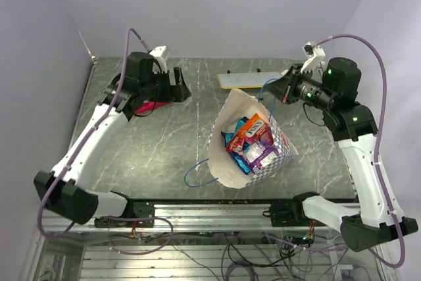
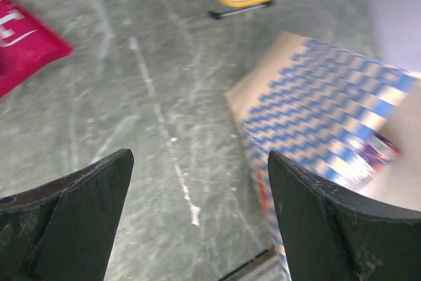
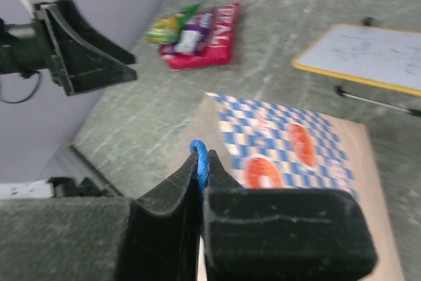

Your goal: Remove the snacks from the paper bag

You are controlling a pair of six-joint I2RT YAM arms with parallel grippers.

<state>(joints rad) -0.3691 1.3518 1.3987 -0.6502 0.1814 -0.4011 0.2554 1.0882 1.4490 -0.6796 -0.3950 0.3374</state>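
Paper bag [image 1: 230, 113] stands mid-worktop [image 1: 151, 156], mouth open upward, several snacks [image 1: 253, 141] inside. A few packets [image 1: 147, 106] lie far left (already out). Right gripper [image 3: 200, 181] is clamped on the blue cord handle [image 3: 198, 154]. Left gripper [image 2: 197, 215] hangs spread and empty near those packets. Step: between picks. Next, I judge: the left reaches into the mouth.
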